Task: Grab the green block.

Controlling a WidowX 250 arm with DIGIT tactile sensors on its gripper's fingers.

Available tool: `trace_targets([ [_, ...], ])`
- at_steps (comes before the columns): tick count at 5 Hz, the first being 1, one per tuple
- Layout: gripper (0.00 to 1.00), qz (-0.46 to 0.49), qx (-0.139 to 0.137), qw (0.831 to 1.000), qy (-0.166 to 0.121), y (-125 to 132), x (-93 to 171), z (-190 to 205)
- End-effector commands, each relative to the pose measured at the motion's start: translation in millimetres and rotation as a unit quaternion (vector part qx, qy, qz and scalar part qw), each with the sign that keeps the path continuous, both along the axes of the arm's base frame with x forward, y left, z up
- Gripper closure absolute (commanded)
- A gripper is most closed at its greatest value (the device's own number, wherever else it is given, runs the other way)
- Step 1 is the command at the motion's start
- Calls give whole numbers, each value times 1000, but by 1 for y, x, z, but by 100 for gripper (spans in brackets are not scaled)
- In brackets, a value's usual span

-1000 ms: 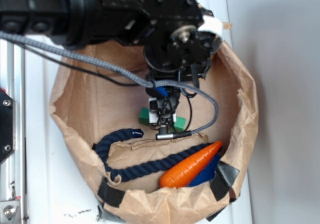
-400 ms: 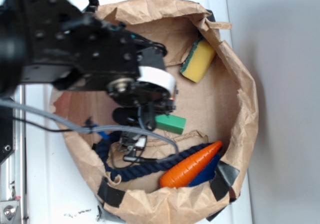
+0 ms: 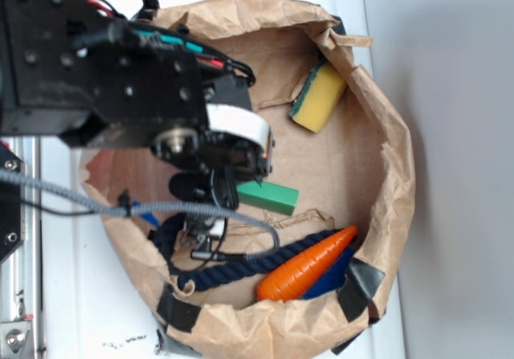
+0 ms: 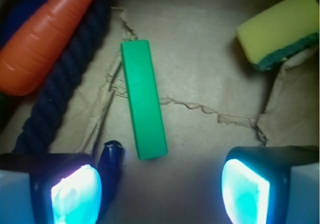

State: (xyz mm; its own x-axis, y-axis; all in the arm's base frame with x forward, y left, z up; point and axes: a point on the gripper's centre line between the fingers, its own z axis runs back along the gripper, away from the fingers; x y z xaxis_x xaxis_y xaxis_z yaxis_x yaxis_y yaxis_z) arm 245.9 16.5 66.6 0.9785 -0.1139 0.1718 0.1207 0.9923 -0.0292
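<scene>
A: Exterior view first. Where's the green block (image 3: pixel 269 197)?
B: Flat on the paper bag (image 3: pixel 385 134) floor, partly under the arm. Rope (image 3: pixel 241 267) and carrot (image 3: pixel 307 265) below it, sponge (image 3: pixel 319 96) top right.
A: Gripper there?
B: Yes, below the arm, just left of the block.
A: Wrist view?
B: Gripper (image 4: pixel 160 191) fingers spread wide, nothing between. Block (image 4: pixel 143 98) lies ahead, nearer the left finger (image 4: pixel 75 194), not touching. Rope w/ carrot to its left.

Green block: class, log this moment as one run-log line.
tool: open, empty | green block: flat on bag floor, ahead between fingers, ungrasped | rope, carrot: beside block
</scene>
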Motion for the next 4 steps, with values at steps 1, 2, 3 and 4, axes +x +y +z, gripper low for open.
trace_targets([
  [1,0,-7,17,1000,-21,-13,25,-13],
  [2,0,-2,21,1000,-15,-20,33,-28],
  [3,0,-8,30,999,-12,-25,37,-37],
  [4,26,-5,43,999,-7,-30,40,-49],
])
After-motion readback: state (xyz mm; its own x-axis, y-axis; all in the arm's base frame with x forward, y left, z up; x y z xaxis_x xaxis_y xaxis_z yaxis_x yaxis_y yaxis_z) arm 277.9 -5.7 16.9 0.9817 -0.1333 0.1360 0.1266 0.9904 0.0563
